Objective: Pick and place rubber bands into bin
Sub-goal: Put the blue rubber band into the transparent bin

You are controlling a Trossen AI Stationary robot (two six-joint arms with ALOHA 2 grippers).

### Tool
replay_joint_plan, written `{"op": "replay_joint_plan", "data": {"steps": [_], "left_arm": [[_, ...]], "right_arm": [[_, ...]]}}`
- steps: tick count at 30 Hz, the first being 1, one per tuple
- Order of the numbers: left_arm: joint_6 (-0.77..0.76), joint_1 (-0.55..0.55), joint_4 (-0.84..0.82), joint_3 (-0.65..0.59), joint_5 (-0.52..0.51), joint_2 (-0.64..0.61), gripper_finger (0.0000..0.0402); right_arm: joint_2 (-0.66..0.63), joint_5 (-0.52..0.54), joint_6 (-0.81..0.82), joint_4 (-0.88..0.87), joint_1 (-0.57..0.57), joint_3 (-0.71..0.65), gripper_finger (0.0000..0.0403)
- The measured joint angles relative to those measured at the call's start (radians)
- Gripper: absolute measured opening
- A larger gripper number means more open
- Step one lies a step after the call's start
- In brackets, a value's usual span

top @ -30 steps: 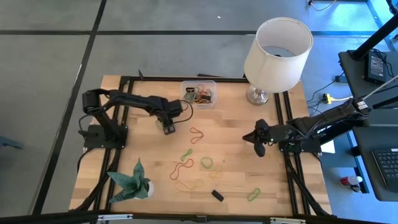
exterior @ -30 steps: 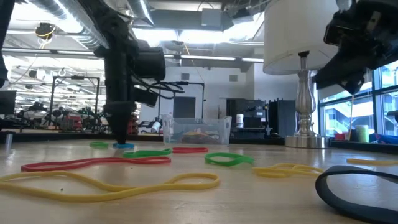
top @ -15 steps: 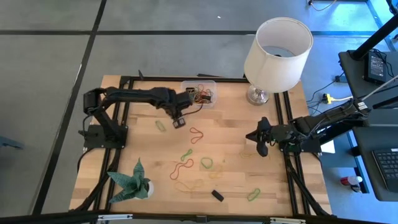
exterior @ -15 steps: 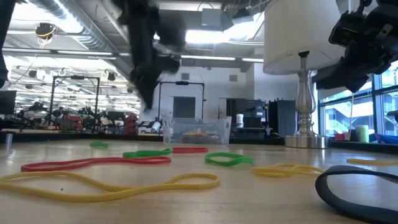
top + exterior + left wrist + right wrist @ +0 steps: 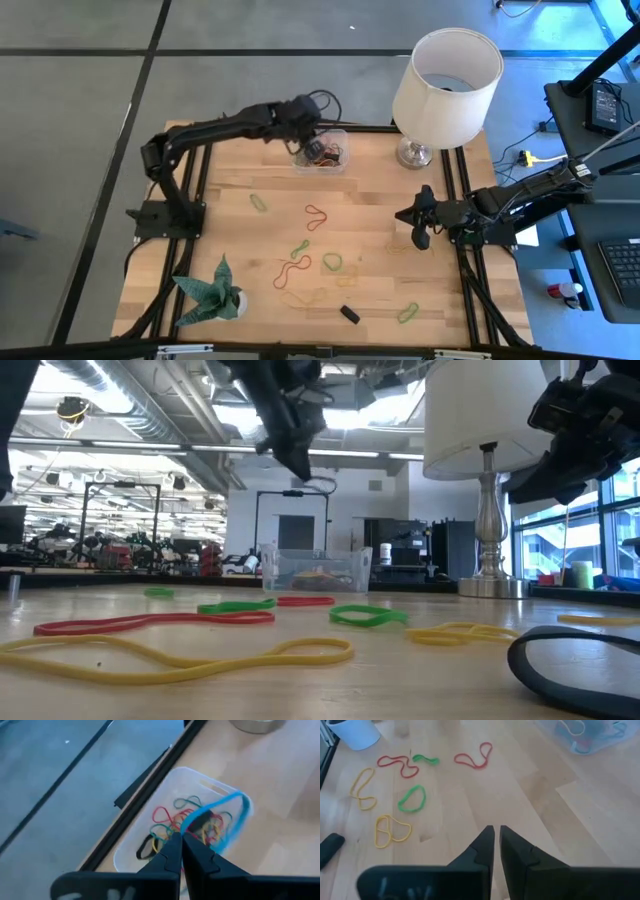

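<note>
My left gripper (image 5: 306, 128) hangs over the near left part of the clear bin (image 5: 321, 150) at the table's far edge, shut on a blue rubber band (image 5: 220, 817). The bin (image 5: 150, 810) holds several coloured bands. More rubber bands lie flat on the table: red (image 5: 317, 214), green (image 5: 331, 262), another red (image 5: 291, 271), yellow (image 5: 304, 297). My right gripper (image 5: 419, 240) waits above the table's right side, its fingers (image 5: 485, 840) shut on nothing. My left gripper pinches one end of the blue band's loop (image 5: 189, 825) between its two fingertips. The fingers slant down toward the table's far edge. The rest of the loop (image 5: 241, 802) swings free beyond the tips, lifted clear above the bin.
A white lamp (image 5: 445, 78) stands at the far right, close beside the bin. A green paper plant in a white pot (image 5: 212, 292) sits at the near left. A small black block (image 5: 349, 313) lies near the front edge. Black frame rails border the table.
My left gripper, down at the table on the blue band a second ago, has taken hold of it. It has risen and swung toward the far edge, over the bin. The blue band has been lifted clear of the table and hangs from the fingertips.
</note>
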Motion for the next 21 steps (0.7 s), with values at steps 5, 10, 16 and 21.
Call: {"op": "replay_joint_plan", "data": {"steps": [5,10,16,21], "left_arm": [[0.002,0.07,0.03,0.041,0.103,0.116,0.0002],[0.042,0.101,0.048,0.086,0.152,0.243,0.0002],[0.053,0.11,0.089,0.118,0.203,0.346,0.0006],[0.053,0.111,0.131,0.118,0.261,0.367,0.0031]], "right_arm": [[0.0,0.002,0.006,-0.002,0.0,0.0,0.0033],[0.0,0.003,0.056,-0.007,-0.002,0.0,0.0033],[0.0,0.029,0.084,-0.01,-0.011,0.0,0.0033],[0.0,0.03,0.082,-0.01,-0.038,0.0,0.0033]]}}
